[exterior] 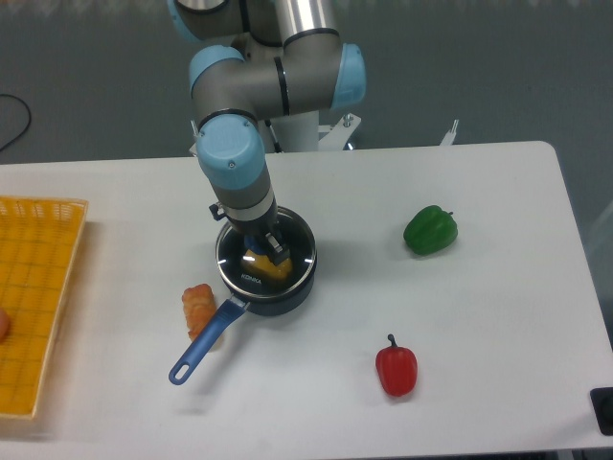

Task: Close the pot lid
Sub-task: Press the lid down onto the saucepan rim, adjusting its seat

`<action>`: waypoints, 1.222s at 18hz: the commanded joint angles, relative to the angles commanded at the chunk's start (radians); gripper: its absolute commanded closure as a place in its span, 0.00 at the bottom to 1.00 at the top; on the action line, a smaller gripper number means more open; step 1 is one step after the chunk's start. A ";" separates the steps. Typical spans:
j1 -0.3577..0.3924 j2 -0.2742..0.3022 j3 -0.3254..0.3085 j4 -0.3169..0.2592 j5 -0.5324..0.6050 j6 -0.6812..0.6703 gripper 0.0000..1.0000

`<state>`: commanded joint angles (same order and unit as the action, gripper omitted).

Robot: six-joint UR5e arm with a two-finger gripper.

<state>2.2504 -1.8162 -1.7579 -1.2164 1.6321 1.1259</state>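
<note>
One lid (265, 260), one pot (287, 292), and they look all but matched up: the glass disc with its metal rim sits over the mouth of the dark blue saucepan near the middle of the white table (479, 326), rim over rim as far as this view tells. Whether it is fully seated or a touch above the pot, I cannot say from here. The gripper (268, 245) comes straight down onto the lid's centre, fingers drawn in around the spot where the blue knob would be; the knob itself is hidden, so the grip reads as closed on the lid by judgement.

So we look to be at the placing step, nearly done. The next move calls for a gentle settle, then a release and a straight lift, so the glass does not skate off.

Through the clear glass a yellow block (265, 264) shows inside the pot. The pot's long blue handle (201, 347) runs toward the front-left. Touching or just beside it lies an orange, lumpy toy food piece (198, 305). Farther out sit a glossy green bell pepper (430, 230) and a red bell pepper (396, 369) with a dark stem. A yellow gridded tray (38, 287) sits at the left edge.
</note>
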 joint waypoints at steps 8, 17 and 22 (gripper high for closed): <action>0.000 -0.002 -0.008 0.008 -0.002 0.002 0.39; 0.000 -0.002 -0.006 0.009 -0.002 0.005 0.39; 0.002 -0.008 -0.005 0.014 0.000 0.006 0.39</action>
<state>2.2519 -1.8239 -1.7625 -1.2026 1.6321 1.1321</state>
